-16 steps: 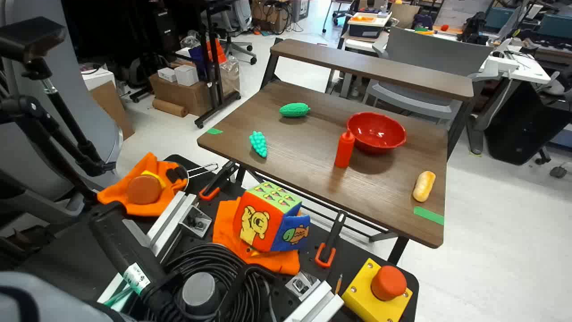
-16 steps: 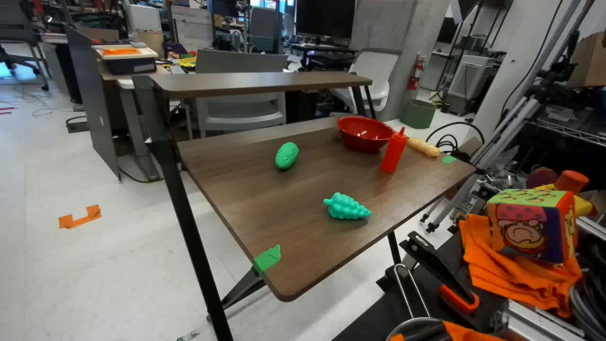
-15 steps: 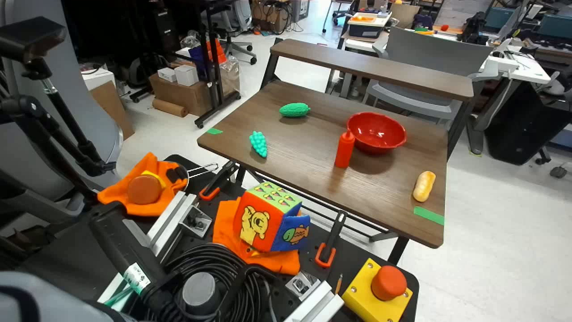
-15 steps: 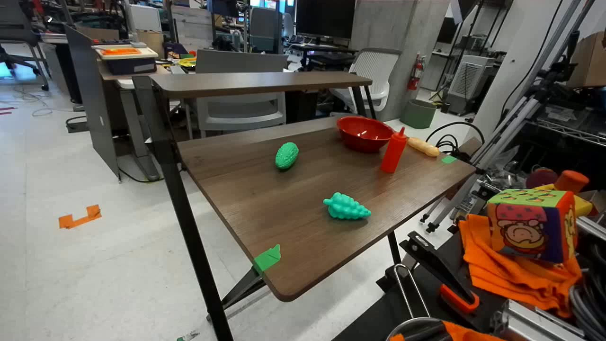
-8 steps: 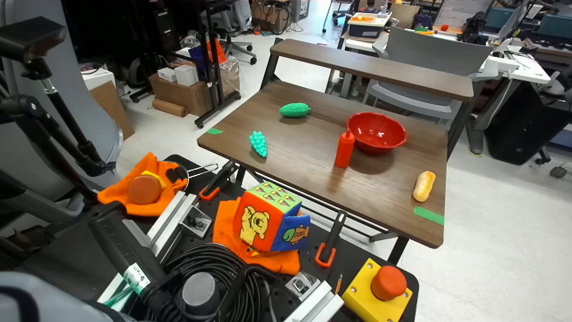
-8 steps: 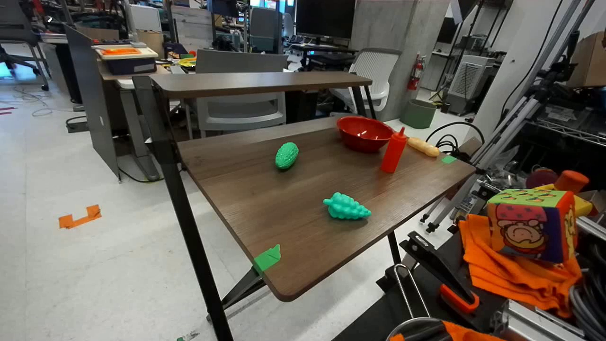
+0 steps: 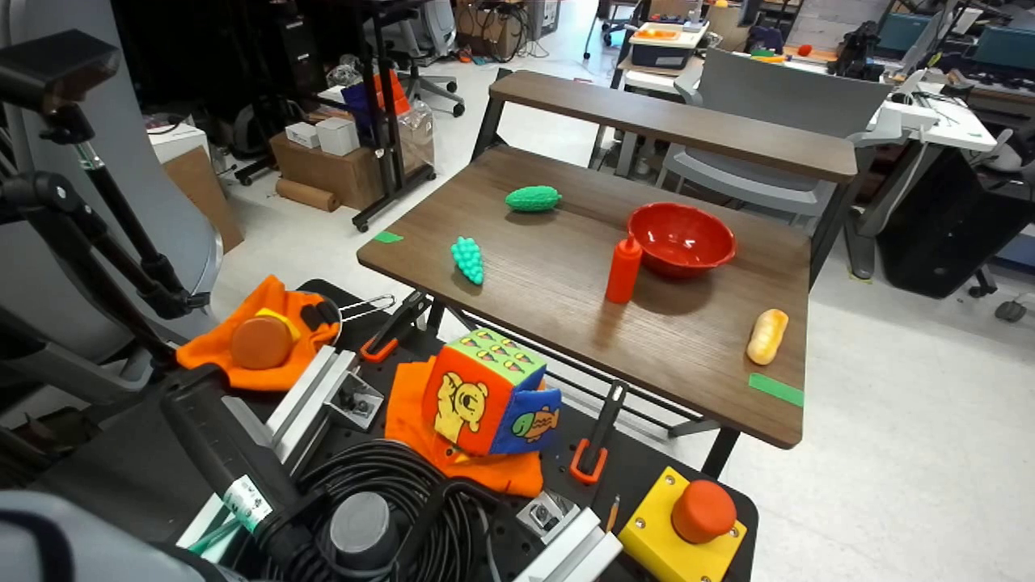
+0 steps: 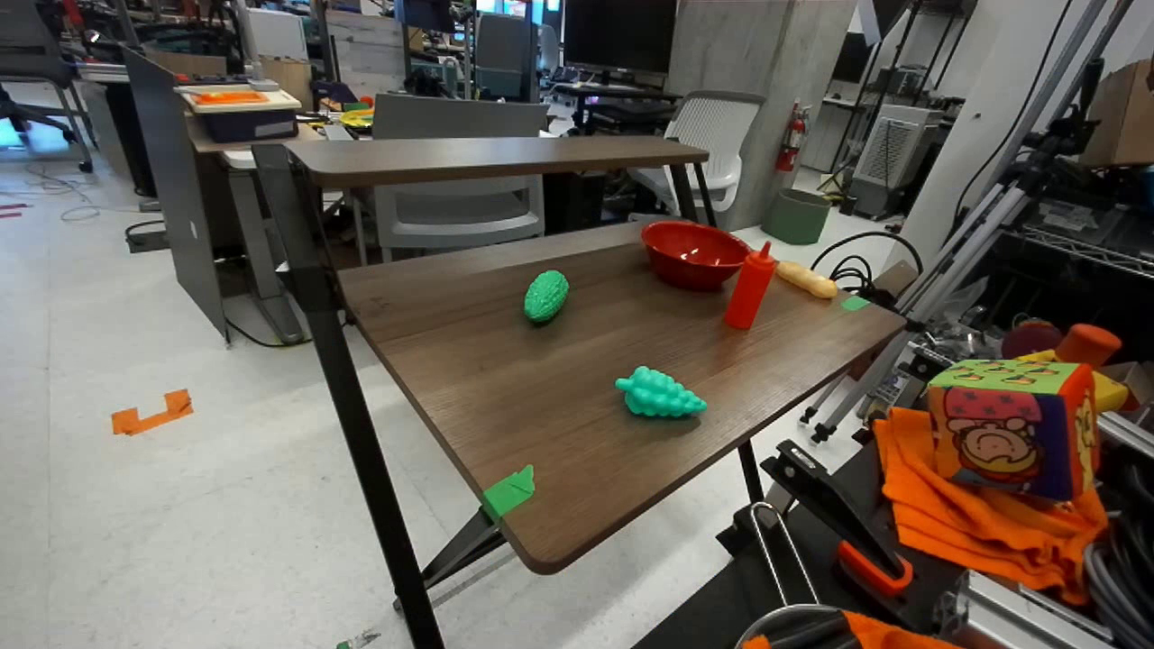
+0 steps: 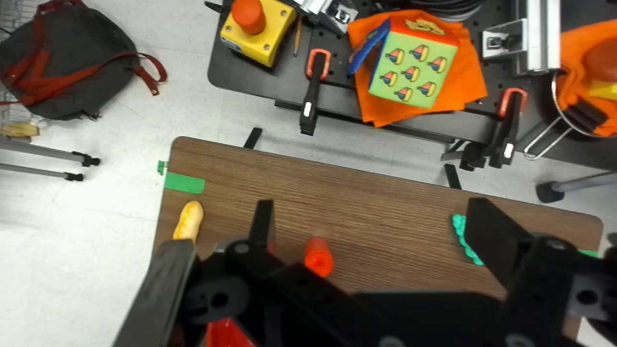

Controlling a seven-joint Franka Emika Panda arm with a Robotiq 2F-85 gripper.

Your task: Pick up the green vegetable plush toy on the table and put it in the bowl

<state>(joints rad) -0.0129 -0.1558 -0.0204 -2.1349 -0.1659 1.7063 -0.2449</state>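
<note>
The green vegetable toy (image 7: 534, 199), a bumpy mid-green oval, lies on the brown table near its far edge; it also shows in an exterior view (image 8: 546, 297). It does not show in the wrist view. The wide red bowl (image 7: 683, 238) stands on the table and looks empty; it shows in both exterior views (image 8: 692, 261). In the wrist view only a red piece of the bowl (image 9: 225, 334) shows behind the gripper. My gripper (image 9: 371, 201) is open and empty, high above the table. The gripper is out of view in both exterior views.
A red squeeze bottle (image 7: 623, 272) stands upright beside the bowl. A teal bumpy toy (image 8: 661, 393) lies nearer the robot-side edge. A bread toy (image 7: 767, 336) lies near a table end. A raised shelf (image 7: 671, 121) runs along the far edge. A soft cube (image 9: 409, 62) sits on the black bench.
</note>
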